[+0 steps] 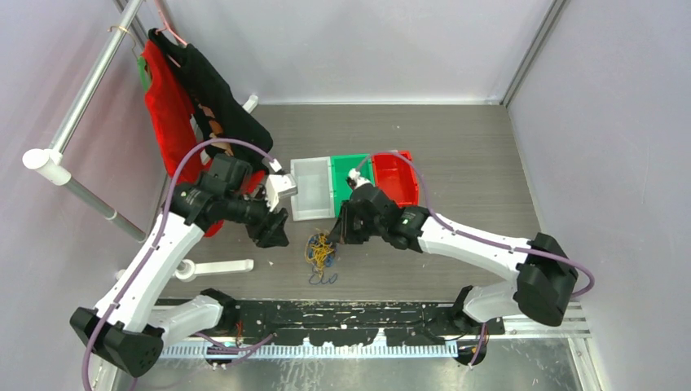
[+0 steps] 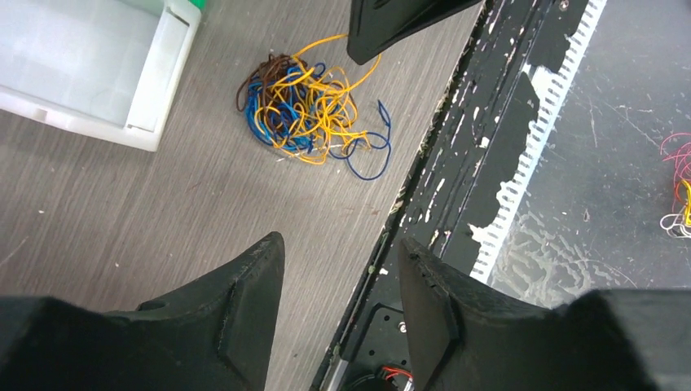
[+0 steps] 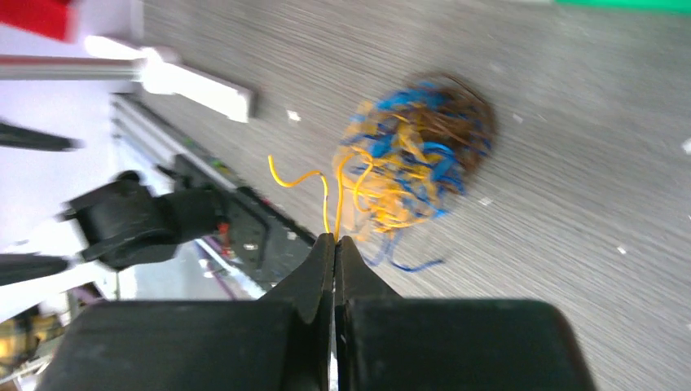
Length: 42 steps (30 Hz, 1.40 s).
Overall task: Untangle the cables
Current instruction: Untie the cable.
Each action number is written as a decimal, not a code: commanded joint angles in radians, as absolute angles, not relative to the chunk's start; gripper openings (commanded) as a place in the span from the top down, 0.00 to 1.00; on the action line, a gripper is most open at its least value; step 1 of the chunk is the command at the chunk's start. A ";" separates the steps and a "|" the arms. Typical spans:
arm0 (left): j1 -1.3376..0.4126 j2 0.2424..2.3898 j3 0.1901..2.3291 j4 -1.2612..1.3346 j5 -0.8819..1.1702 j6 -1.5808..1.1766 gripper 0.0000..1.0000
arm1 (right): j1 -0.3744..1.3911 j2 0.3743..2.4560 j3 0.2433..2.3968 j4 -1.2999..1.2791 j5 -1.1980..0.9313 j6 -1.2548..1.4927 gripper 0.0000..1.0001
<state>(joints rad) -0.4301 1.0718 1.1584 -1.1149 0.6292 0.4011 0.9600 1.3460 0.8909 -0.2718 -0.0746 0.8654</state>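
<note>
One tangle of blue, yellow and brown cables lies on the counter between my arms. My right jaws pinch a yellow strand; my left jaws hang part-open, empty. Unpinned, the whole clump may drag along or knot tighter.

The cables I see as one small tangle, blue, yellow-orange and brown loops, close to the white bin on its near side, one yellow strand pinched in the right gripper
</note>
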 commanded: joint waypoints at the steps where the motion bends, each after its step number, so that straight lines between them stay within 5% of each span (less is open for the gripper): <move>1: -0.433 0.970 1.189 -1.069 0.693 0.410 0.44 | 0.959 1.263 1.059 -0.233 -0.162 0.782 0.99; 10: -0.433 0.751 0.970 -0.662 0.732 0.349 0.43 | 0.959 1.246 1.159 -0.184 -0.300 0.740 0.99; 32: -0.469 0.804 0.835 -0.189 0.786 -0.099 0.49 | 0.958 1.206 1.208 0.040 -0.380 0.817 0.99; 36: -0.468 0.814 0.831 -0.170 0.785 -0.130 0.58 | 0.958 1.190 1.204 0.065 -0.379 0.824 0.99; 41: -0.468 0.823 0.852 -0.163 0.840 -0.137 0.98 | 0.958 1.182 1.198 0.075 -0.370 0.825 0.99; 42: -0.468 0.834 0.872 -0.177 0.863 -0.136 1.00 | 0.957 1.182 1.194 0.073 -0.367 0.822 0.99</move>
<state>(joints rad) -0.4644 0.8211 0.8070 -0.2317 0.7826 -0.1162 0.9592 1.2240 1.1801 -0.0158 -0.3595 0.8158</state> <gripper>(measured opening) 0.077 0.036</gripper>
